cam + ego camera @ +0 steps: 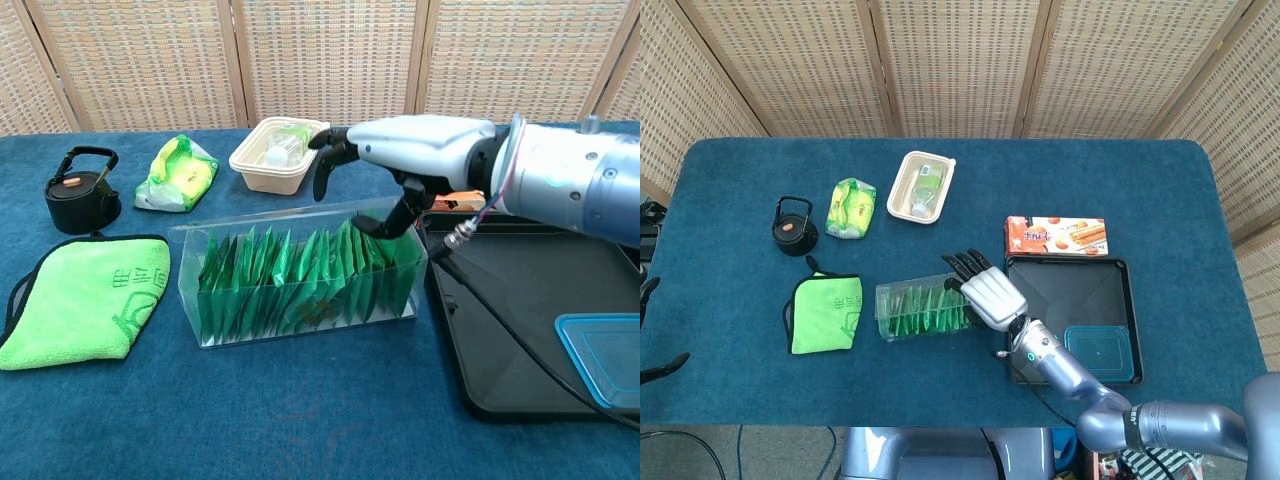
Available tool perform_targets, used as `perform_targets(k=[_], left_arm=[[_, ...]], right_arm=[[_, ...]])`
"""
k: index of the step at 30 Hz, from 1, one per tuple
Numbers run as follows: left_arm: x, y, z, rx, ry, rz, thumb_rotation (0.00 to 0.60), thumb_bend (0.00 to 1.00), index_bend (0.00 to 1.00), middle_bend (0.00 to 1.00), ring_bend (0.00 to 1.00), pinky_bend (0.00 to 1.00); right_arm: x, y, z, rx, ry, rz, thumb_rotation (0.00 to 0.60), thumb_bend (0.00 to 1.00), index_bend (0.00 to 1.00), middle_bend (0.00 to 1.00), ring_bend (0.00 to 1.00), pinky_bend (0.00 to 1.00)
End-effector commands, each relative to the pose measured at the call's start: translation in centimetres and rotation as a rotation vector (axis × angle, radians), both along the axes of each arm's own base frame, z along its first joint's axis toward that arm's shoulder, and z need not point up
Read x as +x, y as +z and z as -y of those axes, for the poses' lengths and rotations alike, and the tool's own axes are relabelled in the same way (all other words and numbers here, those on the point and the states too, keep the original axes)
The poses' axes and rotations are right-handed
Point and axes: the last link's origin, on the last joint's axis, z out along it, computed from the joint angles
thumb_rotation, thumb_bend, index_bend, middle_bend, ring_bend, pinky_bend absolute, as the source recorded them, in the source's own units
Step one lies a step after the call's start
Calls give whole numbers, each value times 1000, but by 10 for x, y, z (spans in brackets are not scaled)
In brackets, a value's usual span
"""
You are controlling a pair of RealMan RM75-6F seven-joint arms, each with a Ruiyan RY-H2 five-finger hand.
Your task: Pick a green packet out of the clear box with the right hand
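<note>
The green packets (300,280) stand on edge in a tight row inside the clear box (190,300), which sits on the blue tabletop (740,160) near the front, between the green cloth (825,312) on its left and the black tray (1080,300) on its right. The right hand (400,160) hangs over the right end of the box, thumb reaching down toward the tops of the rightmost packets and the other fingers (325,160) curled forward above the row; whether the thumb is touching a packet cannot be told, and no packet is seen lifted, so the hand reads as spread and holding nothing. By that judgement the reach is done, while the pinch and the lift out of the box are left. The chest view shows the height of the hand over the packet tops and the thumb's downward angle, which the head view flattens; the head view shows instead how the hand covers the box's right end, and the snack box (1055,236) beyond the tray. The left hand appears only at the left edge of the head view.
</note>
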Motion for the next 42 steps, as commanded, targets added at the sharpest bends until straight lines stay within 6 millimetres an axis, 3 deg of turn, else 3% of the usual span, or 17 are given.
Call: perform_targets(k=[1, 12, 17, 25, 36, 37, 39, 40, 41, 42], left_arm=[[-1, 1, -1, 1, 3, 3, 600, 128, 0, 0, 0, 0], [-5, 3, -4, -1, 21, 21, 600, 129, 0, 0, 0, 0], [-10, 6, -7, 3, 39, 36, 600, 128, 0, 0, 0, 0], [-15, 7, -12, -4, 62, 52, 600, 128, 0, 0, 0, 0], [-19, 7, -14, -7, 75, 64, 600, 128, 0, 0, 0, 0], [-19, 7, -15, -8, 75, 64, 600, 128, 0, 0, 0, 0], [-19, 7, -15, -9, 75, 63, 600, 128, 0, 0, 0, 0], [-19, 7, -15, -11, 75, 63, 600, 128, 0, 0, 0, 0], [-19, 7, -15, -12, 76, 63, 600, 128, 0, 0, 0, 0], [-19, 7, -15, -13, 76, 63, 600, 128, 0, 0, 0, 0]], right_arm=[[13, 8, 12, -33, -15, 54, 600, 649, 330, 90, 0, 108], [42, 12, 49, -93, -71, 48, 600, 662, 331, 81, 0, 110], [50, 3, 62, -75, -111, 6, 600, 750, 357, 65, 0, 109], [58, -6, 67, 37, -136, -111, 600, 984, 465, 54, 0, 109], [65, -12, 74, 43, -166, -163, 600, 1000, 561, 52, 0, 110], [65, -12, 74, 42, -166, -166, 600, 1000, 549, 45, 0, 110], [67, -12, 74, 41, -161, -166, 600, 995, 416, 19, 0, 110], [67, -11, 74, 39, -157, -162, 600, 939, 271, 5, 0, 110], [68, -11, 74, 34, -151, -158, 600, 817, 130, 0, 0, 110], [68, -10, 75, 25, -145, -154, 600, 708, 66, 0, 0, 110]])
